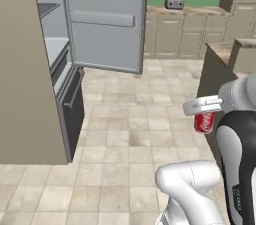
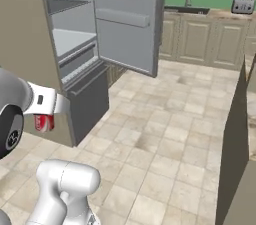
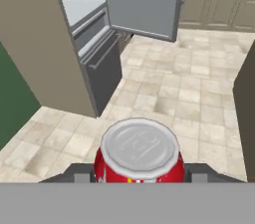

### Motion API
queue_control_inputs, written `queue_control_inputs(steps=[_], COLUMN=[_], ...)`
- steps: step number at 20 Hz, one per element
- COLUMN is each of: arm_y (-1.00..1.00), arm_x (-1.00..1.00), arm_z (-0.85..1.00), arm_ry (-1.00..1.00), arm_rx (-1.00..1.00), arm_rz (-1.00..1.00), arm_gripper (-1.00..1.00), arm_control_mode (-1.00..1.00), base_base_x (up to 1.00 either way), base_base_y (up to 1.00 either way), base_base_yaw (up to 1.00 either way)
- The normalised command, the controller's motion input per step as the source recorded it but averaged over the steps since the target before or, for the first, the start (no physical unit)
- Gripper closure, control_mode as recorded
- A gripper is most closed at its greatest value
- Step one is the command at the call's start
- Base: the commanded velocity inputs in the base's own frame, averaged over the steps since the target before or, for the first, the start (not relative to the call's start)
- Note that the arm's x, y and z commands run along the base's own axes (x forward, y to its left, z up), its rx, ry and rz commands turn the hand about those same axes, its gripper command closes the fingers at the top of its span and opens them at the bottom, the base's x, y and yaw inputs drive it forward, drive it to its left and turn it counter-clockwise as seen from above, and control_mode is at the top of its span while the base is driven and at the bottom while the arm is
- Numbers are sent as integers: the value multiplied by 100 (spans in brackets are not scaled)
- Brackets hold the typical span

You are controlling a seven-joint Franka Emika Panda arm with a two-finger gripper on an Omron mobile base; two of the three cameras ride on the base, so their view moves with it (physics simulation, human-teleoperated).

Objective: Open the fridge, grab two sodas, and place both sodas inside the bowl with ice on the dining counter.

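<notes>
Red soda can [image 3: 138, 156] with white lettering is sitting right in the tool [image 3: 138, 172], upright, silver top facing the hand camera. The two dark fingers [image 3: 77, 172] are pressed against its sides, one on each side, so the tool is partly closed and clamped on the can. From the left base view you can see the can [image 1: 204, 121] hanging just under the white wrist, up in the air over the tiled floor [image 1: 125, 139], well apart from the fridge [image 1: 75, 44].

The fridge door [image 1: 105, 19] stands wide open (door shelves look bare from here), and the pale grey interior [image 2: 75, 39] with its shelves is showing, plus the dark lower drawer [image 2: 87, 101] below. Beige cabinet side panel [image 1: 25, 69] right beside the fridge.

Back wall is green, with cream cabinets [image 2: 200, 39] and a toaster [image 1: 174, 2] on the rear desk. A dark edge of another desk [image 1: 212, 74] sits just beside the arm on the right in the left base view.
</notes>
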Motion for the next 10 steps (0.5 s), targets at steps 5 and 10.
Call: queue_control_inputs(steps=[5,10], arm_y=[0,0], arm_x=[0,0], arm_z=[0,0], arm_ry=[0,0], arm_rx=[0,0], arm_rz=[0,0], arm_gripper=[100,100], arm_control_mode=[100,100], base_base_x=[-28,-12], base_base_y=[-96,-100], base_base_yaw=[-28,-20])
